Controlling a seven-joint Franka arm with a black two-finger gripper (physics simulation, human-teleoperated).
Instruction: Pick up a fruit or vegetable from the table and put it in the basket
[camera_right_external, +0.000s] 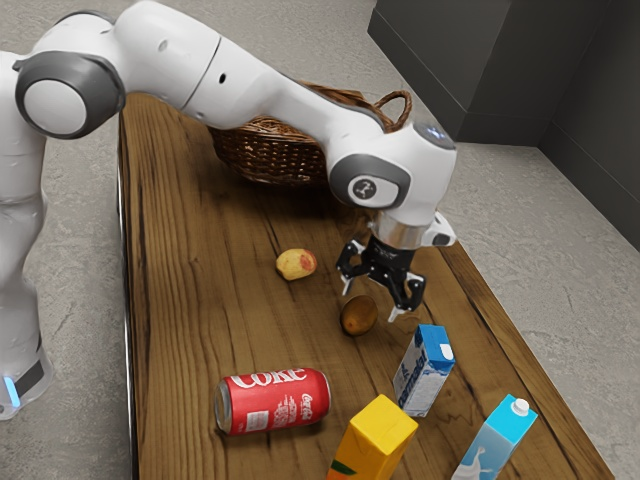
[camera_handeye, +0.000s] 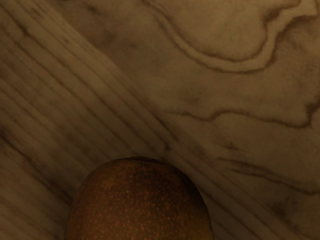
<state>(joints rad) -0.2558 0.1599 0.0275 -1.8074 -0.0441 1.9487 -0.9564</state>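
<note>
From where I'm standing, the black two-finger end effector (camera_right_external: 372, 302) hangs low over the brown wooden tabletop (camera_right_external: 210, 310), its fingers spread and nothing gripped. The speckled, reddish-brown oval fruit (camera_right_external: 358, 315) rests on the wood right below it, near the fingertips; in the exterior view it sits a touch toward the exterior view's left of the middle of the gap. So the way to it is mostly down, I'd say, with perhaps a slight sideways correction.

As for how the fruit points, its long axis looks to run from the exterior view's lower left toward its upper right, though the slant makes that hard to swear to. The fingers are spread the other way, roughly across it, so they ought to close on the narrower sides. In the wrist view a rounded end of the fruit shows, with its body reaching back under the hand.

My guess is that lining up for the grasp is the step in hand. Closing off-centre could roll that smooth skin away, and the blue-and-white carton (camera_right_external: 424, 370) stands near one finger. The woven brown wicker basket (camera_right_external: 270, 155) waits farther back, partly behind the white arm (camera_right_external: 270, 95), so a lift and a carry remain.
</note>
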